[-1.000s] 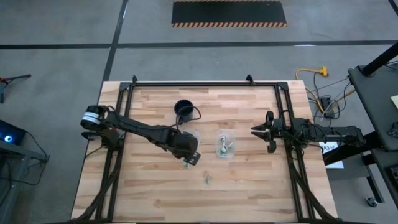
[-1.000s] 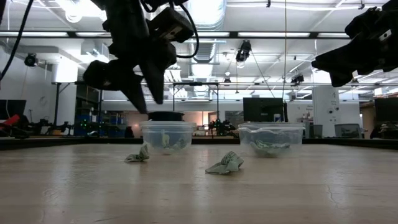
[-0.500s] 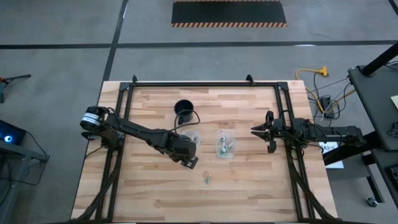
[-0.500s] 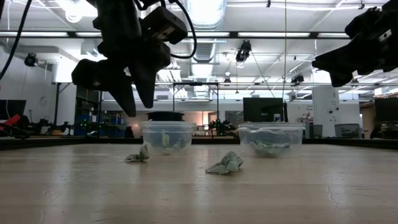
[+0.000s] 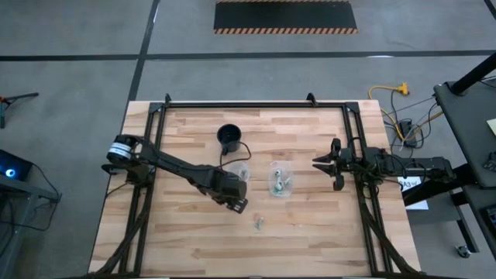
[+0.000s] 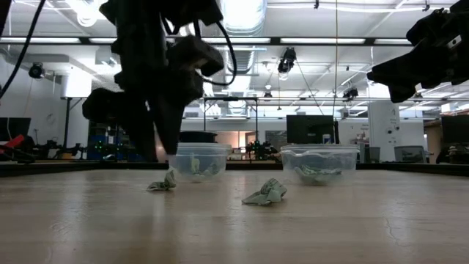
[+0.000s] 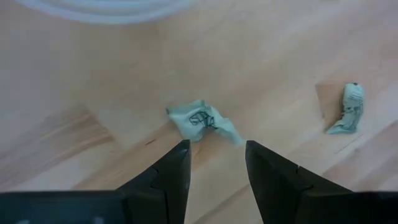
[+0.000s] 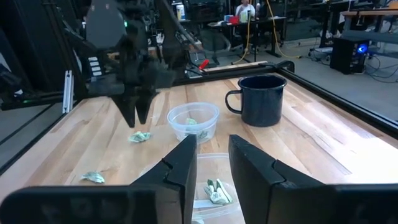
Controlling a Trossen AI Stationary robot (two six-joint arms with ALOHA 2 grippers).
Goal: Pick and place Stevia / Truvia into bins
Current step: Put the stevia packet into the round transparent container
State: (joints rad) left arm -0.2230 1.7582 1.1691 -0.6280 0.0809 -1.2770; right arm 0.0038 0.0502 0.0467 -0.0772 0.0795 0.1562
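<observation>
No legible text anywhere.

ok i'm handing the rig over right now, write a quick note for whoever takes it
Left hand: open, empty, low over a crumpled packet on the table beside the left cup; nothing gripped yet.
Right hand: open, empty, waiting at the right side of the table, above the surface.
Done: the left cup and the right cup each hold packets.
Left: two loose packets on the wood, the one under the left hand and another nearer the front edge. Close on the first, drop it in a cup, then fetch the second.
The black mug stands behind the cups and is not a bin.
</observation>
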